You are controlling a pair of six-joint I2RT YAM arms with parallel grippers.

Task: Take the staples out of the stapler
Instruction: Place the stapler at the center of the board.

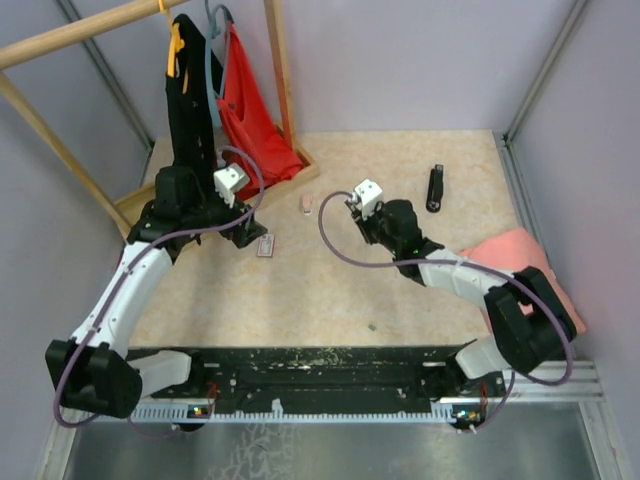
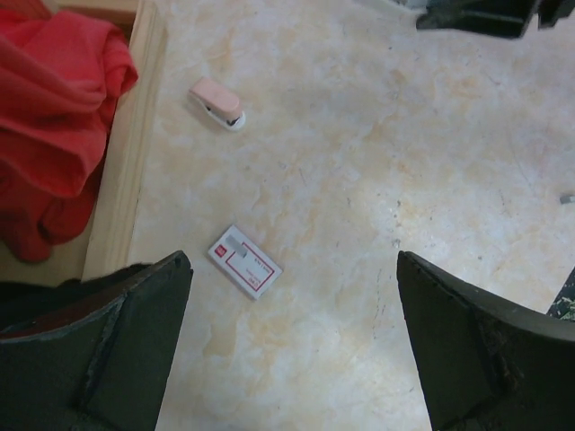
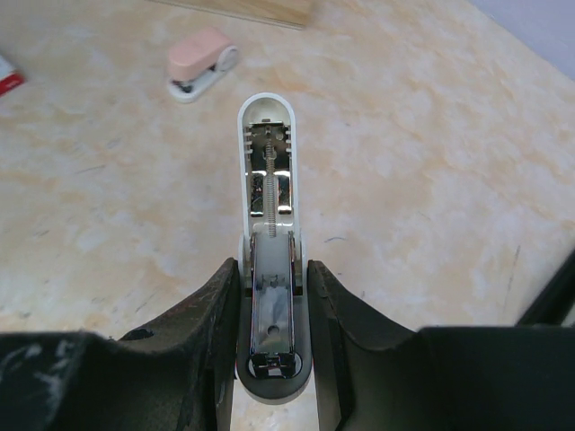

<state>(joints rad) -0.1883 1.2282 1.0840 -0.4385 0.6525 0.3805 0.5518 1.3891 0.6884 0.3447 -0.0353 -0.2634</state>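
My right gripper (image 3: 272, 269) is shut on the sides of a white-and-grey stapler (image 3: 268, 162). It is swung open, its lid pointing away, and the spring and chrome magazine (image 3: 272, 305) show. I cannot make out staples inside the magazine. In the top view this gripper (image 1: 352, 205) is over the table's middle. My left gripper (image 2: 292, 269) is open and holds nothing; it hovers above a red-and-white box (image 2: 245, 262). A short grey strip (image 2: 234, 242), possibly staples, lies on that box. In the top view the left gripper (image 1: 245, 235) is just left of the box (image 1: 265, 246).
A small pink stapler (image 1: 306, 203) lies between the arms, also in the wrist views (image 2: 217, 103) (image 3: 199, 61). A slim black stapler (image 1: 435, 188) lies far right. Red cloth (image 1: 255, 125) hangs on a wooden rack (image 1: 285, 90); pink cloth (image 1: 515, 255) lies right. A grey speck (image 1: 371, 326) sits near the front.
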